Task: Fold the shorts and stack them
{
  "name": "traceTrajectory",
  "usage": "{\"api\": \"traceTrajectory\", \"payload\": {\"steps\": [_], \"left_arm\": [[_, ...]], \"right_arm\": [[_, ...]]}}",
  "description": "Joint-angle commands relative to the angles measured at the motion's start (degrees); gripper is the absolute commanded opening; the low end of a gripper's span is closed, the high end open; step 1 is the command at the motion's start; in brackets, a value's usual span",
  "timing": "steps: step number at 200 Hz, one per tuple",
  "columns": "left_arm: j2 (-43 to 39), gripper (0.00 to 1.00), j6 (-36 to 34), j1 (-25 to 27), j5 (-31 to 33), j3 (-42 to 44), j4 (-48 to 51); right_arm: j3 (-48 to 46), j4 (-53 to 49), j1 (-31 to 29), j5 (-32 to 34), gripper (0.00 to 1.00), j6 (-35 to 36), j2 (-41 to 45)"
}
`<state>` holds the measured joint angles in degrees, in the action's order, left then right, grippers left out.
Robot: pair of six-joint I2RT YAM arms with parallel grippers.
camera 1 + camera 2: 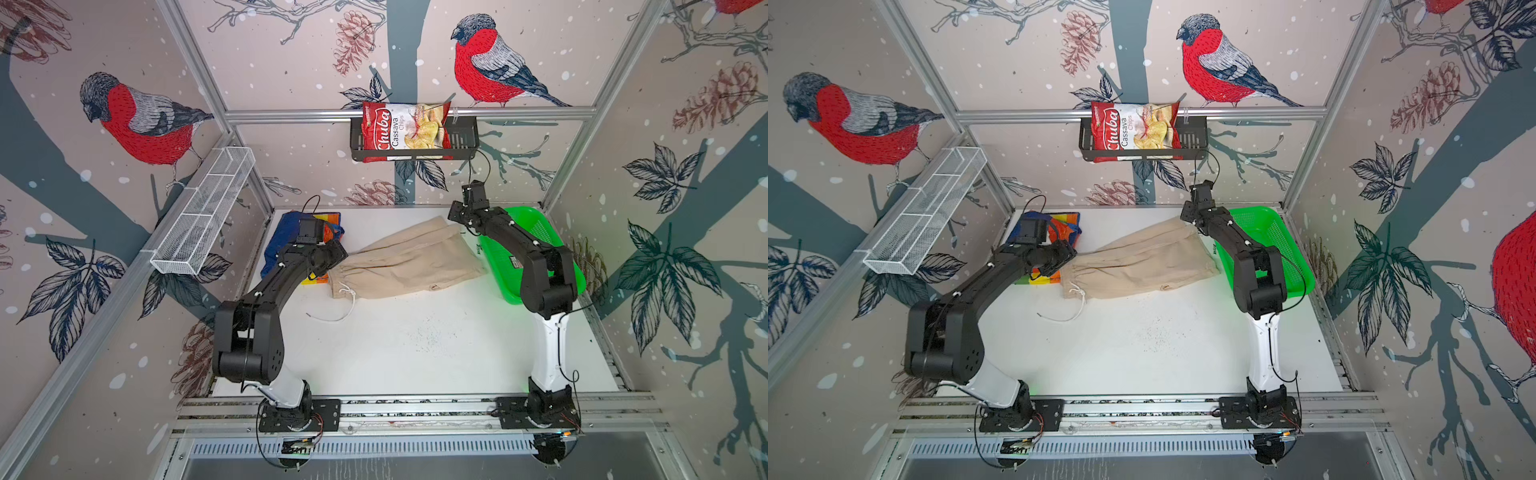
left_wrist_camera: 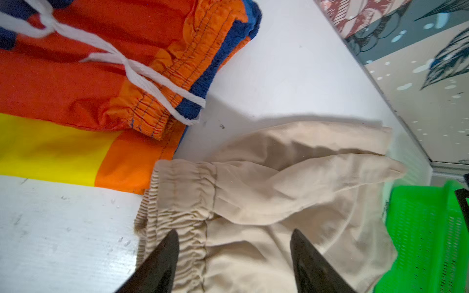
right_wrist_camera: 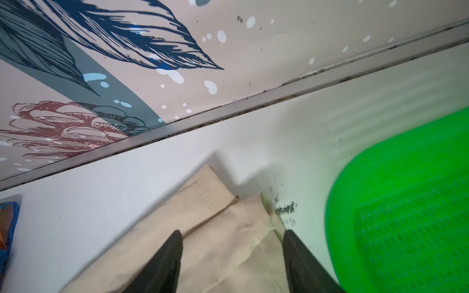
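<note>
Your beige shorts (image 1: 399, 262) lie on the table (image 1: 415, 353) with the long axis slanted. The waist with its drawstring (image 1: 349, 305) is nearer to you on the left, and the leg hems are farther away on the right. Your left gripper (image 2: 233, 233) stands open over the waistband and your right gripper (image 3: 232, 232) open over the hems, so each arm has its own end. Far left, the striped shorts (image 2: 76, 88) lie folded, just beside the waist.

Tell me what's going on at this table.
A two-armed robot is folding shorts. The beige shorts lie folded lengthwise mid-table; the left hand is open over their waistband, the right hand open over the leg hems. The rainbow-striped shorts lie folded at the far left. Nothing is stacked yet.
</note>
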<state>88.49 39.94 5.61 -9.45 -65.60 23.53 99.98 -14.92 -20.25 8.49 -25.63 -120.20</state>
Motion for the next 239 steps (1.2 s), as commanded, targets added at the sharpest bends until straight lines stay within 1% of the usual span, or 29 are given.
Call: {"api": "traceTrajectory", "payload": {"steps": [1, 23, 39, 55, 76, 98, 115, 125, 131, 135, 147, 156, 160, 168, 176, 179, 183, 188, 199, 204, 221, 239], "left_arm": [[-3.7, 0.65, -1.5, 1.2, 3.5, 1.8, 2.1], [-6.3, 0.62, -1.6, 3.4, 3.3, 5.5, 1.3], [-6.4, 0.62, -1.4, 5.2, 3.1, 7.9, 0.8], [-6.4, 0.62, -0.8, 6.3, 1.1, 11.3, -0.9], [-7.3, 0.65, -0.5, 7.8, 0.2, 15.3, -3.6], [-7.9, 0.64, -0.6, 7.9, 0.1, 18.8, -4.6], [-9.0, 0.62, -1.2, 8.0, 1.7, 22.1, -5.0], [-9.5, 0.58, -1.4, 8.0, 2.9, 23.8, -4.9], [-9.8, 0.54, -1.4, 8.0, 3.3, 24.8, -5.0], [-10.0, 0.48, -1.5, 7.9, 3.4, 25.4, -5.1], [-10.9, 0.36, -1.2, 8.0, 3.3, 27.2, -5.3], [-12.3, 0.20, -0.8, 8.0, 2.5, 28.4, -6.0], [-13.1, 0.15, -0.7, 8.0, 2.0, 28.8, -6.1], [-15.2, 0.12, -0.2, 8.0, 1.5, 29.5, -6.2], [-17.9, 0.11, -0.2, 8.0, 1.1, 30.1, -6.4], [-19.0, 0.12, -0.2, 8.0, 0.9, 30.2, -6.4], [-20.6, 0.15, -0.2, 8.0, 0.8, 30.3, -6.4], [-22.6, 0.23, -0.3, 8.0, 0.8, 30.5, -6.4], [-26.9, 0.46, -0.1, 8.0, 1.3, 30.7, -6.9], [-28.6, 0.52, 0.0, 8.0, 1.7, 30.8, -7.4], [-32.5, 0.65, 1.4, 8.0, 3.1, 32.5, -11.0], [-31.0, 0.70, 2.9, 8.0, 4.2, 32.8, -13.4]], "right_arm": [[-7.8, 2.2, -2.6, 0.6, 0.57, 0.4, 5.4], [-17.9, 4.0, -6.5, 0.5, 0.55, -1.3, 10.4], [-22.7, 4.2, -9.7, 1.5, 0.54, -2.2, 12.1], [-26.9, 4.6, -12.1, 2.6, 0.54, -3.3, 13.0], [-33.0, 5.5, -13.6, 2.7, 0.52, -5.8, 14.2], [-40.2, 6.9, -14.2, 2.6, 0.47, -7.9, 16.7], [-45.4, 7.2, -14.4, 3.5, 0.44, -9.2, 19.3], [-48.2, 7.4, -14.4, 4.0, 0.40, -9.8, 20.9], [-49.6, 7.4, -14.4, 4.4, 0.38, -10.2, 21.9], [-50.5, 7.4, -14.4, 4.7, 0.36, -10.4, 22.5], [-53.0, 7.5, -14.3, 5.3, 0.32, -11.0, 24.1], [-54.6, 7.5, -14.3, 5.6, 0.29, -11.4, 25.2], [-55.1, 7.5, -14.3, 5.8, 0.27, -11.6, 25.6], [-56.0, 7.2, -14.3, 6.2, 0.25, -11.8, 26.3], [-56.7, 7.1, -14.2, 6.6, 0.25, -12.0, 26.8], [-56.9, 7.1, -14.3, 6.7, 0.24, -12.1, 26.9], [-57.3, 7.1, -14.2, 6.8, 0.24, -12.1, 27.2], [-57.6, 7.2, -14.2, 7.0, 0.25, -12.2, 27.4], [-58.1, 7.4, -14.2, 7.0, 0.24, -12.3, 27.8], [-58.1, 7.4, -14.2, 7.0, 0.24, -12.3, 27.7], [-57.7, 7.5, -14.2, 6.6, 0.24, -12.4, 27.5], [-56.9, 7.5, -14.4, 5.8, 0.24, -12.5, 26.8]]}}
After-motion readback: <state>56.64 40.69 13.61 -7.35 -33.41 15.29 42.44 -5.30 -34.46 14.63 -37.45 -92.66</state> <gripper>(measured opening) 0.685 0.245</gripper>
